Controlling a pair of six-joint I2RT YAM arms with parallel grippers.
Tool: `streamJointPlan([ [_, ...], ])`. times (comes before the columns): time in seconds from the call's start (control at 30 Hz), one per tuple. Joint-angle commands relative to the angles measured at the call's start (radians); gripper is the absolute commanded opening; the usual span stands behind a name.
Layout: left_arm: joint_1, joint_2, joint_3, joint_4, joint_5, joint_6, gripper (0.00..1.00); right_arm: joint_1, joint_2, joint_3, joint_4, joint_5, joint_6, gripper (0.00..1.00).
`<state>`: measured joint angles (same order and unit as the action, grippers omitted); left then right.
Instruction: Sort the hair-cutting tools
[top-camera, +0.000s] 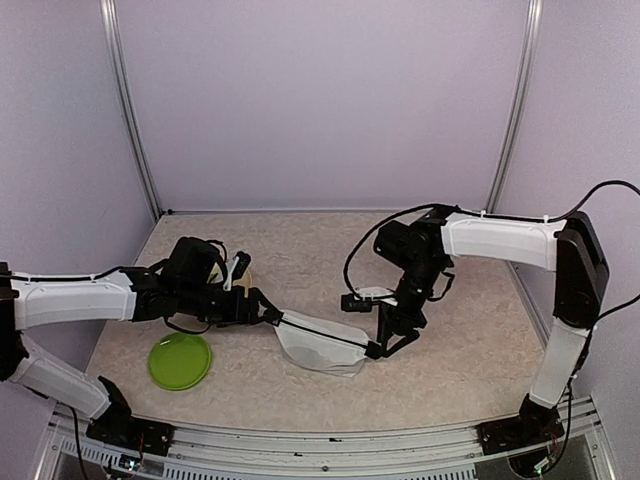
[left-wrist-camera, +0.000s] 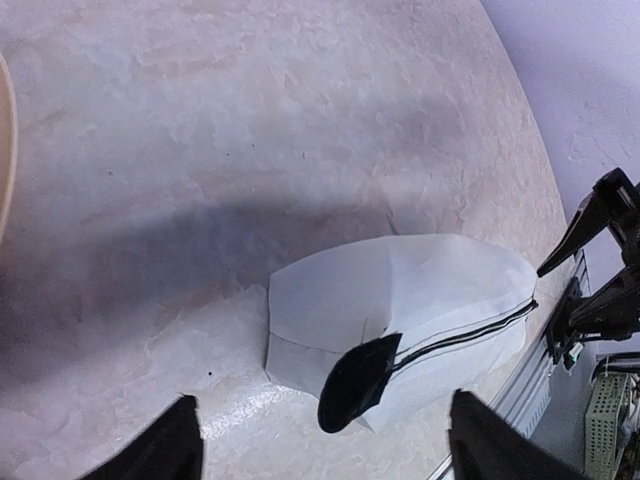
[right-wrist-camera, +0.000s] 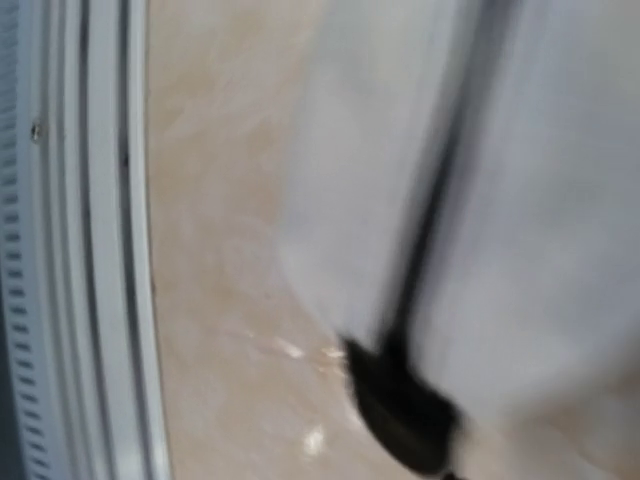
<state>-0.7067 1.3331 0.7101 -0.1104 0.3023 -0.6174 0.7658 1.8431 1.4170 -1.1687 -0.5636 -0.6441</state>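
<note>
No scissors, clipper, comb guard or pin show in any view. A white zip pouch (top-camera: 320, 345) with black ends lies on the table between my grippers. My left gripper (top-camera: 270, 313) is at its left end. In the left wrist view the left gripper (left-wrist-camera: 335, 445) is open, and the pouch's black end tab (left-wrist-camera: 358, 385) lies between the fingers without touching them. My right gripper (top-camera: 385, 345) is at the pouch's right end, its fingers apart. The right wrist view is blurred and shows the pouch (right-wrist-camera: 520, 200) and its black end (right-wrist-camera: 400, 420), the table and its metal rail.
A green plate (top-camera: 180, 361) lies at the front left. A tan rim (top-camera: 247, 272) shows behind my left wrist and at the left edge of the left wrist view (left-wrist-camera: 4, 150). The table's metal front rail (right-wrist-camera: 90, 250) runs close by the right gripper.
</note>
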Motion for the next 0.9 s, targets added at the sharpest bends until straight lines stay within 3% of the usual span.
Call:
streamJointPlan([
  [0.0, 0.014, -0.116, 0.152, -0.178, -0.207, 0.135, 0.99, -0.101, -0.139, 0.007, 0.027, 0.013, -0.021, 0.54],
  [0.13, 0.029, -0.180, 0.280, -0.262, -0.413, 0.273, 0.99, -0.237, -0.265, 0.010, 0.166, 0.034, 0.022, 0.64],
  [0.23, 0.051, -0.203, 0.330, -0.254, -0.532, 0.358, 0.99, -0.309, -0.403, -0.056, 0.409, 0.152, 0.116, 0.71],
  [0.27, 0.062, -0.209, 0.341, -0.242, -0.562, 0.378, 0.99, -0.327, -0.457, -0.097, 0.518, 0.210, 0.159, 0.79],
  [0.3, 0.072, -0.216, 0.352, -0.222, -0.589, 0.398, 0.99, -0.342, -0.512, -0.144, 0.626, 0.262, 0.191, 0.97],
  [0.33, 0.082, -0.223, 0.359, -0.200, -0.624, 0.413, 0.99, -0.356, -0.560, -0.186, 0.712, 0.296, 0.210, 1.00],
  [0.5, 0.099, -0.272, 0.310, -0.008, -0.797, 0.480, 0.99, -0.378, -0.652, -0.289, 0.904, 0.479, 0.320, 1.00],
  [0.6, 0.100, -0.287, 0.267, 0.057, -0.820, 0.520, 0.99, -0.378, -0.697, -0.386, 1.035, 0.617, 0.410, 1.00],
  [0.77, 0.100, -0.271, 0.192, 0.122, -0.835, 0.566, 0.99, -0.421, -0.752, -0.484, 1.098, 0.637, 0.440, 1.00],
  [0.87, 0.101, -0.254, 0.168, 0.143, -0.843, 0.570, 0.99, -0.458, -0.792, -0.501, 1.097, 0.545, 0.460, 1.00],
])
